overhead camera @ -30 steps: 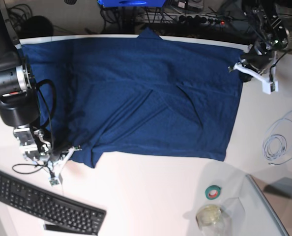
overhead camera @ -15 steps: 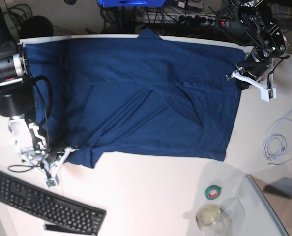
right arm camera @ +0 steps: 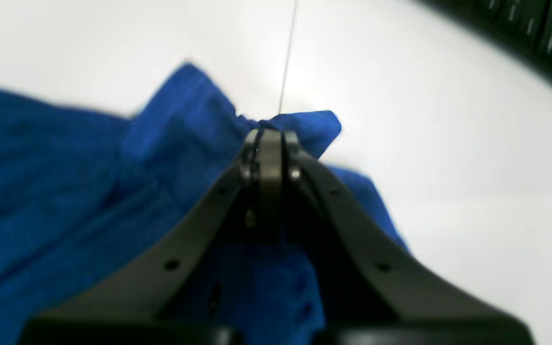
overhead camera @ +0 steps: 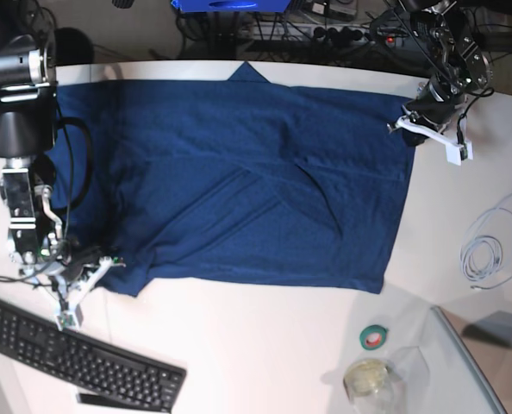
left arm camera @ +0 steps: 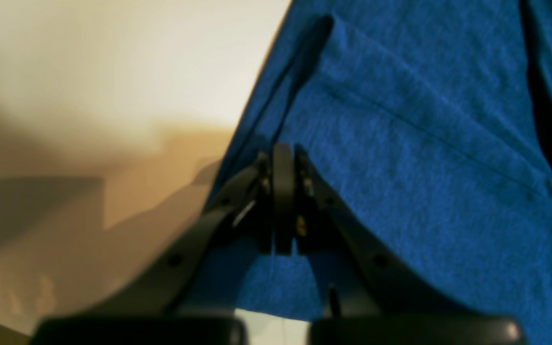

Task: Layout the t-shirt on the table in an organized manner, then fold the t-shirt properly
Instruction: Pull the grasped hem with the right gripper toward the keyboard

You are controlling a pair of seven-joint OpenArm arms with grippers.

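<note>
The navy-blue t-shirt [overhead camera: 239,181] lies spread wide across the white table [overhead camera: 265,345], with diagonal creases through its middle. At the shirt's far right corner, my left gripper [overhead camera: 402,122] is shut on the cloth edge. The left wrist view shows its closed tips [left arm camera: 283,153] pinching the t-shirt [left arm camera: 424,143] beside bare table [left arm camera: 137,62]. My right gripper [overhead camera: 108,261] is shut on the near left corner. In the right wrist view a small flap of the t-shirt [right arm camera: 65,191] sticks out past the closed tips [right arm camera: 269,136], over the table [right arm camera: 448,167].
A black keyboard [overhead camera: 75,354] lies at the near left, close to the right gripper, and shows in the right wrist view as well [right arm camera: 534,38]. A green tape roll [overhead camera: 374,337], a glass jar [overhead camera: 368,379] and a clear panel [overhead camera: 471,362] sit near right. A coiled white cable [overhead camera: 484,250] lies right.
Both grippers have moved leftward in the base view with the shirt corners held. The whole shirt has slid left and a little toward the near side.
</note>
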